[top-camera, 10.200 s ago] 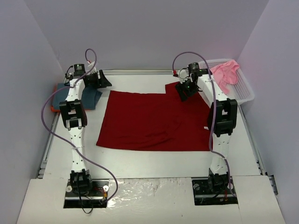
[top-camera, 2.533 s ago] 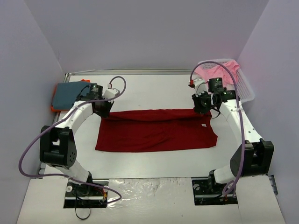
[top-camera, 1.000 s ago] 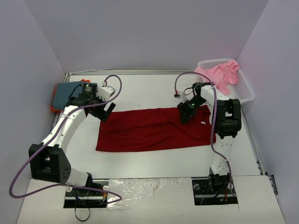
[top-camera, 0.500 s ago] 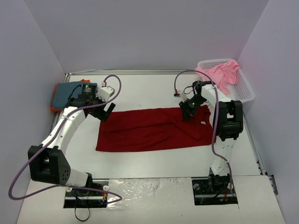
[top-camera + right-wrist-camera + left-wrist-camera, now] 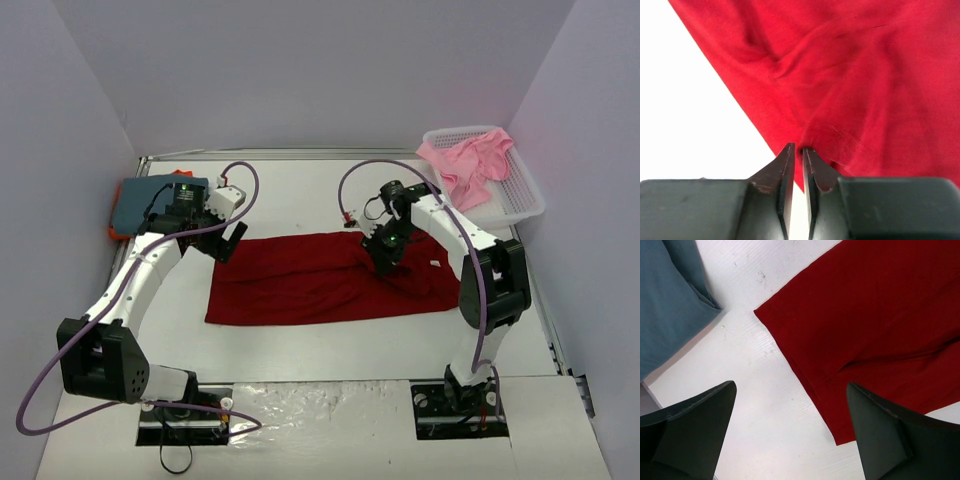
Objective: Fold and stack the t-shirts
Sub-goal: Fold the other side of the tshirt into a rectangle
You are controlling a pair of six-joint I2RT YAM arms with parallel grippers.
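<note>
The dark red t-shirt (image 5: 300,280) lies on the table as a wide band folded in half. My left gripper (image 5: 228,240) hovers open over its far left corner, and the left wrist view shows that corner (image 5: 880,315) between the spread fingers of the left gripper (image 5: 790,387). My right gripper (image 5: 383,262) is shut on a pinch of the red cloth near the far edge, right of centre. In the right wrist view the shirt (image 5: 850,65) puckers at the tips of the right gripper (image 5: 802,148). The teal-blue t-shirt (image 5: 145,200) lies folded at far left over an orange one (image 5: 117,232). The light pink t-shirt (image 5: 465,160) hangs out of the basket.
The white lattice basket (image 5: 520,195) stands at the far right corner by the wall. The folded teal-blue shirt (image 5: 665,295) lies close to the left gripper. Purple cables loop above both arms. Bare white table (image 5: 300,195) lies beyond the red shirt.
My right gripper has shifted left and nearer along the red shirt and closed on its cloth, which now bunches there. The left gripper has barely moved and stays open.
</note>
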